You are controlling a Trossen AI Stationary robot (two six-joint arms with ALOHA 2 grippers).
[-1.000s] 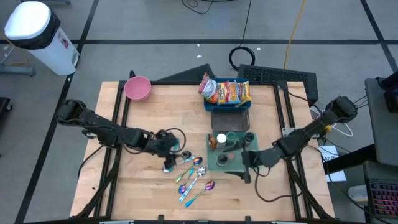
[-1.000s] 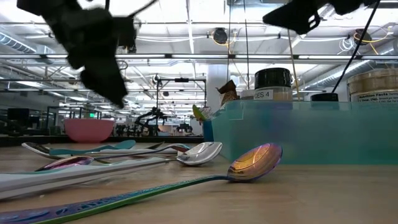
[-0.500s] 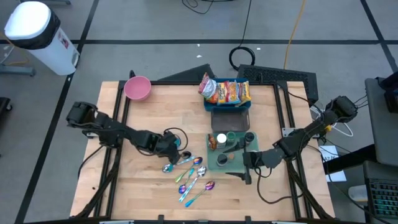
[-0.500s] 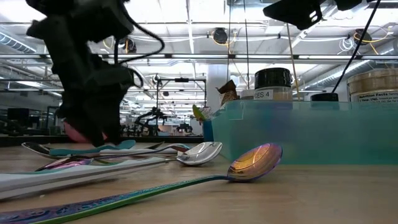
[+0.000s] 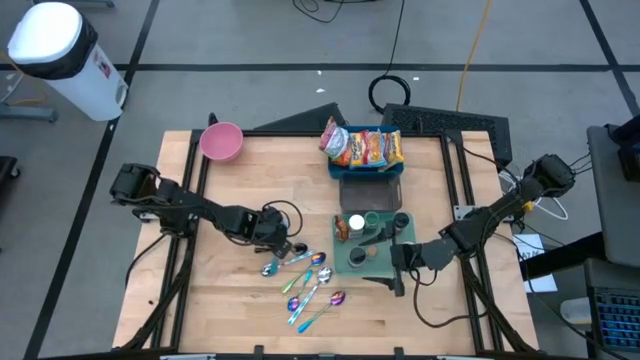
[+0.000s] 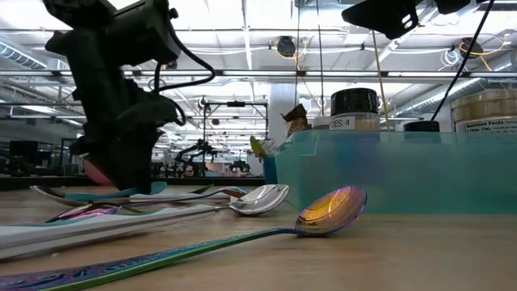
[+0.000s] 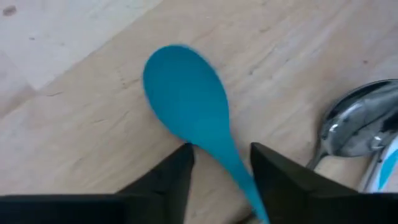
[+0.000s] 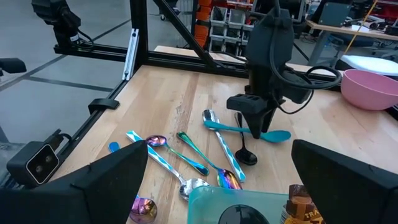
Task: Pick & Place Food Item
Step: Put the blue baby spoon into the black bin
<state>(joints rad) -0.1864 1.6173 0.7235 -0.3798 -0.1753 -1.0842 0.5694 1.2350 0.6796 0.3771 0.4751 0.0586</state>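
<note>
The left claw (image 7: 221,171) is lowered over the blue spoon (image 7: 186,99) near the centre of the surface (image 5: 230,300), its fingers straddling the thin neck, spread and not yet pinching. The spoon is judged light, stiff and slippery, best taken at that neck. About six spoons are counted; the right claw (image 5: 392,268), spread wide, waits at four o'clock.

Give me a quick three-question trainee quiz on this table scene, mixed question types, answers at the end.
1. True or false: the left hand straddles the neck of the blue plastic spoon.
2. What stands at the wooden table's far left corner? A. round pink bowl B. white mug C. red plate
3. Fill in: the right hand waits, fingers apart, beside the green ____.
Key: 1 true; 2 A; 3 tray.
</note>
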